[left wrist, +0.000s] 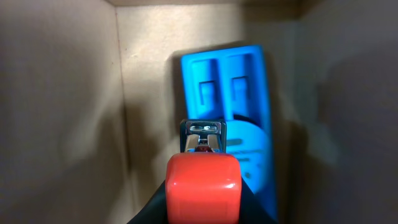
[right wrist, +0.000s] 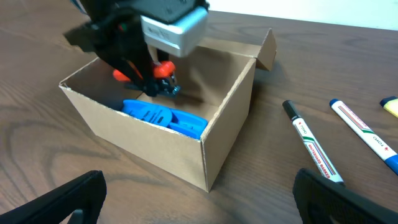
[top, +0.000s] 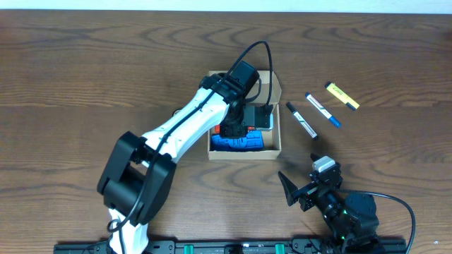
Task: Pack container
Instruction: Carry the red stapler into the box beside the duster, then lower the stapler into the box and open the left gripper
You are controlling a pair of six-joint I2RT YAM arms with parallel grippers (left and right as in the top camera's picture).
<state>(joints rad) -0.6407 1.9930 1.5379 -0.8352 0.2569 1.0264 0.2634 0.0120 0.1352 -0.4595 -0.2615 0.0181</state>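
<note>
**Overhead:** A white arm reaches into the small tan cardboard box (top: 244,155), which stands open near the middle of the dark wood-grain tabletop (top: 85,70). The left hand (top: 234,129) is down inside it, above a bright blue plastic piece (top: 244,144) lying by the near wall. To the right of the box lie a black-capped marker (top: 300,120), a blue-capped white marker (top: 323,110) and a yellow highlighter (top: 342,96), all unpacked. The right hand (top: 300,192) waits near the front edge, spread wide and empty.

**Left wrist:** The left hand is clamped on a red-orange block with a shiny metal clip (left wrist: 203,177). It points toward the box floor, with the blue piece just beyond.

**Right wrist:** The block hangs low inside the walls, and the flap lid (right wrist: 268,48) stands clear behind. Whether the block touches the blue piece cannot be told.

Packing looks about midway, with this item on the point of being set down. The next move calls for releasing it and rising straight up, clear of the cardboard walls. Of the room, only a pale strip shows beyond the tabletop's far edge.
</note>
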